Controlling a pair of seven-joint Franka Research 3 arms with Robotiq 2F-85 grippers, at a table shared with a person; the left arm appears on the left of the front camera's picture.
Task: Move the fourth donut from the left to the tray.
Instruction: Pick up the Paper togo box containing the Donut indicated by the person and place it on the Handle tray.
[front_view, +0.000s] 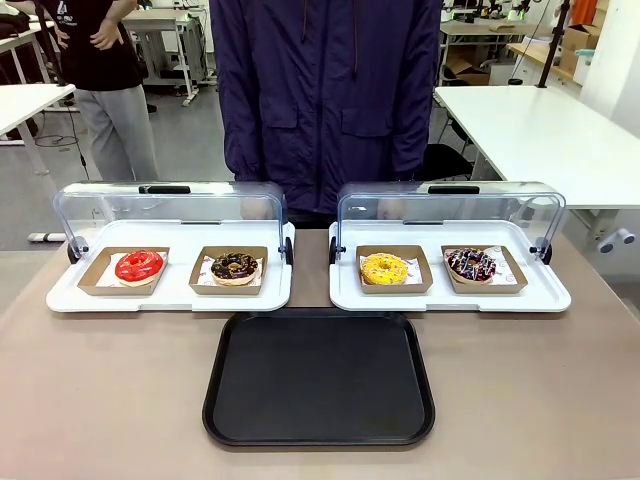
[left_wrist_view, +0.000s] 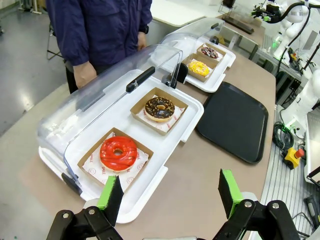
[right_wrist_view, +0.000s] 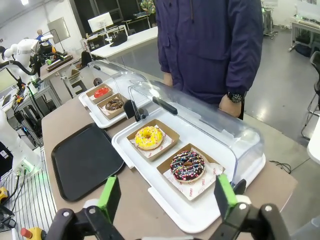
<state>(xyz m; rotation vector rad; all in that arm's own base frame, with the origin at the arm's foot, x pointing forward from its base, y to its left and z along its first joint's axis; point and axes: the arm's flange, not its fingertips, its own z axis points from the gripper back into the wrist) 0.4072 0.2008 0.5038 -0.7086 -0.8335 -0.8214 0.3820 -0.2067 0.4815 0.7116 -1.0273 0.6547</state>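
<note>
The fourth donut (front_view: 471, 264) is dark brown with white and pink stripes and little sprinkles. It sits flat in its small brown holder (front_view: 485, 284). The holder is at the right end of the right white display tray (front_view: 450, 298), near the far right side of the table (front_view: 120, 400).

Just beside it, on the left end of the same white tray, is the yellow donut (front_view: 385, 268) in a brown holder of its own. The clear lid (front_view: 450, 210) of this tray is tipped up and back.

The black tray (front_view: 318, 376) lies flat in the middle of the table, near the front edge. Its far edge is just in front of the two white trays.

The left white display tray (front_view: 170, 295) is near the far left side of the table, lid up too. It holds the red donut (front_view: 139, 266) and the brown donut with yellow sprinkles (front_view: 235, 266).

A person in a dark blue jacket (front_view: 325, 90) stands at the far edge.

The right gripper (right_wrist_view: 167, 192) hangs above the table's right end, jaws wide apart and holding nothing. The left gripper (left_wrist_view: 170, 190) hangs above the left end, also spread wide and holding nothing.
</note>
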